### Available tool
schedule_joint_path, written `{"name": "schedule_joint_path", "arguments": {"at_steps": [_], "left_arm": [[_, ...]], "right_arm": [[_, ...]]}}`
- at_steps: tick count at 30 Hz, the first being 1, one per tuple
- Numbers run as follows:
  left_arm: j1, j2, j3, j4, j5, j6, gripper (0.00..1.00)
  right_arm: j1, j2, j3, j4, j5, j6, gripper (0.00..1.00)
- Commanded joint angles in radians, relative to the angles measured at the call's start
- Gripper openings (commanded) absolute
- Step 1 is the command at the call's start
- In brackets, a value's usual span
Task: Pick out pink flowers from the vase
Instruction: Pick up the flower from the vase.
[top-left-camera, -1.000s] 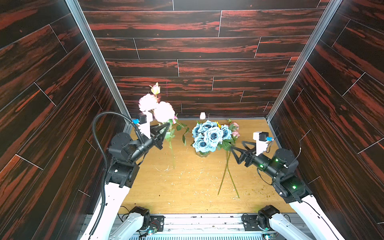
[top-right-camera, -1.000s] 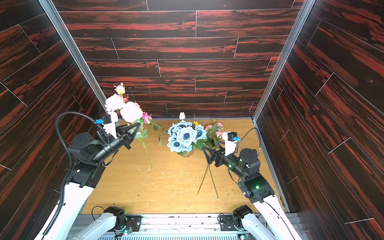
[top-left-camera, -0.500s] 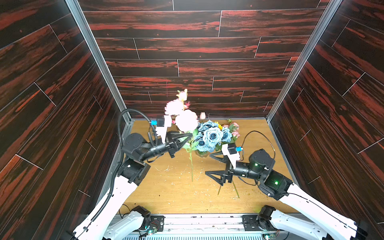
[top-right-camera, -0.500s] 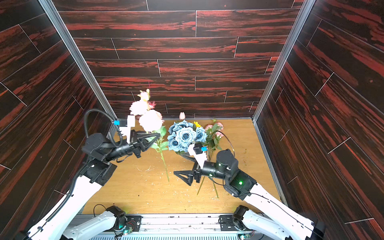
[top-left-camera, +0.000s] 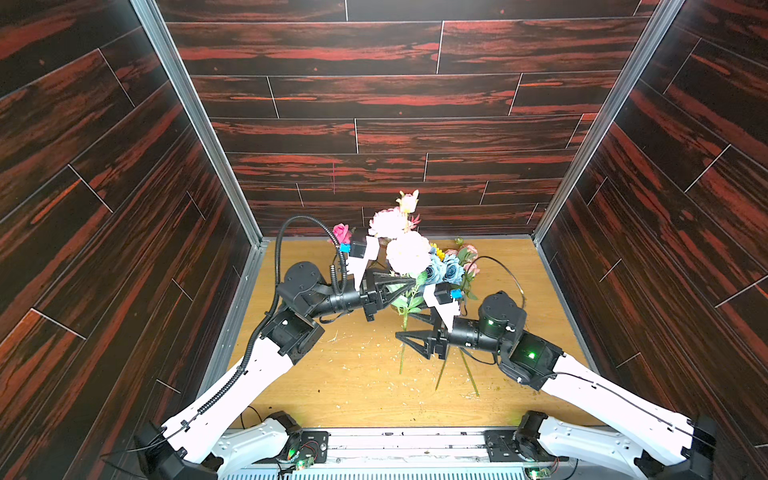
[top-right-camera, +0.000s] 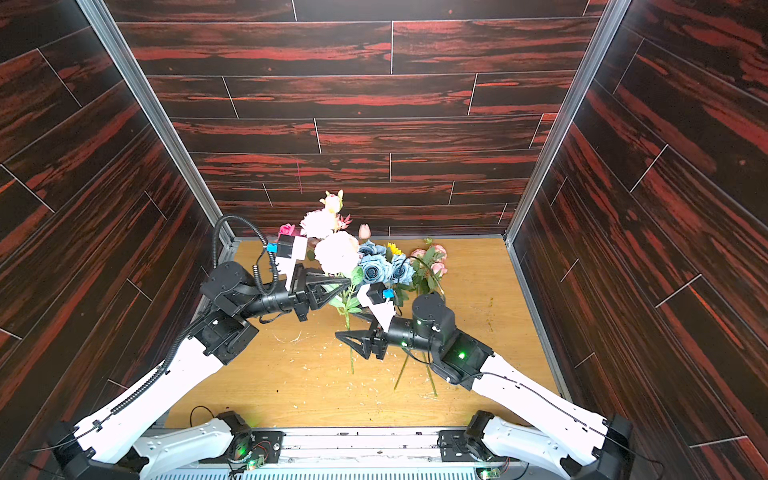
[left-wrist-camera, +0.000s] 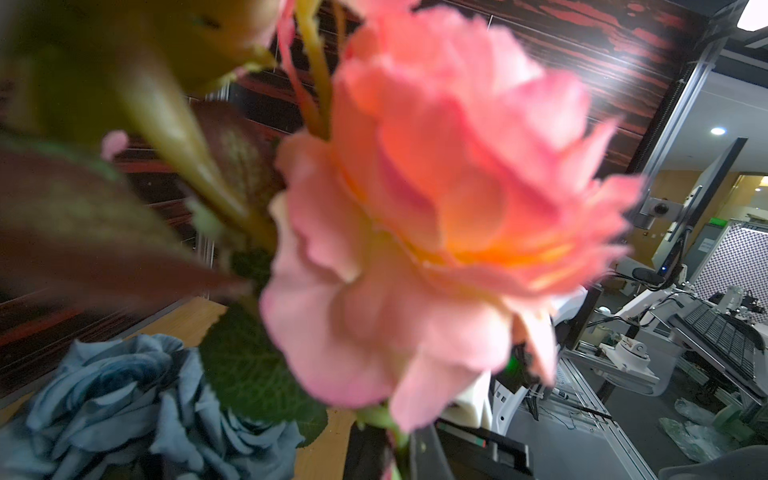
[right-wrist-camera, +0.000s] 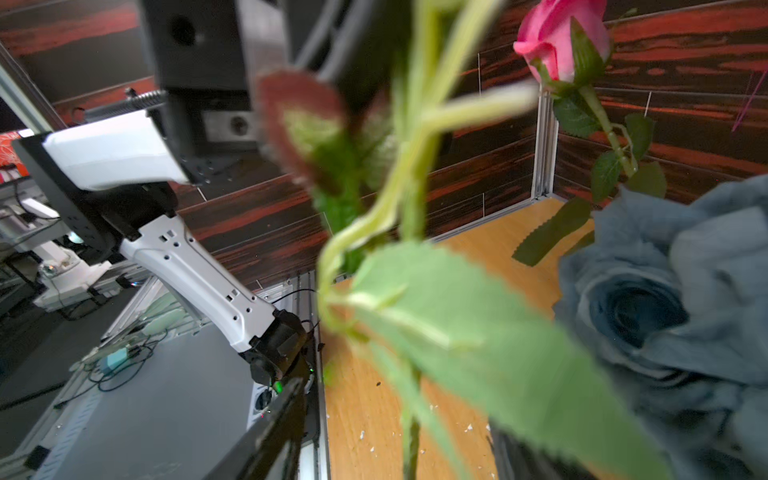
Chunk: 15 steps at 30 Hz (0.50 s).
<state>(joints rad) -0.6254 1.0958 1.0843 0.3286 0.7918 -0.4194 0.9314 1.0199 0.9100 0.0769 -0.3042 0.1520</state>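
The left gripper (top-left-camera: 411, 284), jaws clamped on the leafy stem, holds the pink flowers (top-left-camera: 407, 253) upright above the worktop (top-left-camera: 353, 374), their blooms just beside the blue roses (top-left-camera: 446, 270), while the right gripper (top-left-camera: 405, 327) sits lower, jaws apart on either side of the same stem.

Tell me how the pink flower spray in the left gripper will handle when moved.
The pink flower spray looks top-heavy: its big blooms sit above the left gripper, so it may sway or pivot. Its thin stem hanging below probably bends easily. One pinch holds it, so likely light.
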Motion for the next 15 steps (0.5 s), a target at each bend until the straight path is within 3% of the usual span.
{"name": "schedule_joint_path", "arguments": {"at_steps": [1, 7, 10, 12, 13, 15], "left_arm": [[-0.014, -0.001, 0.037, 0.042, -0.005, 0.028, 0.00], [-0.021, 0.007, 0.038, 0.033, -0.008, 0.037, 0.00], [-0.023, 0.010, 0.040, 0.025, -0.015, 0.042, 0.00], [-0.025, 0.009, 0.041, 0.016, -0.025, 0.052, 0.12], [-0.025, 0.009, 0.040, 0.014, -0.029, 0.059, 0.25], [-0.025, 0.006, 0.039, 0.001, -0.058, 0.070, 0.62]], "right_arm": [[0.005, 0.002, 0.040, 0.023, 0.002, 0.002, 0.51], [0.004, 0.009, 0.065, -0.003, 0.001, -0.005, 0.11], [0.004, 0.015, 0.076, -0.029, 0.004, -0.013, 0.00], [0.004, 0.013, 0.080, -0.045, 0.016, -0.021, 0.00], [0.004, 0.009, 0.080, -0.051, 0.021, -0.026, 0.00], [0.004, -0.001, 0.082, -0.070, 0.042, -0.038, 0.00]]}}
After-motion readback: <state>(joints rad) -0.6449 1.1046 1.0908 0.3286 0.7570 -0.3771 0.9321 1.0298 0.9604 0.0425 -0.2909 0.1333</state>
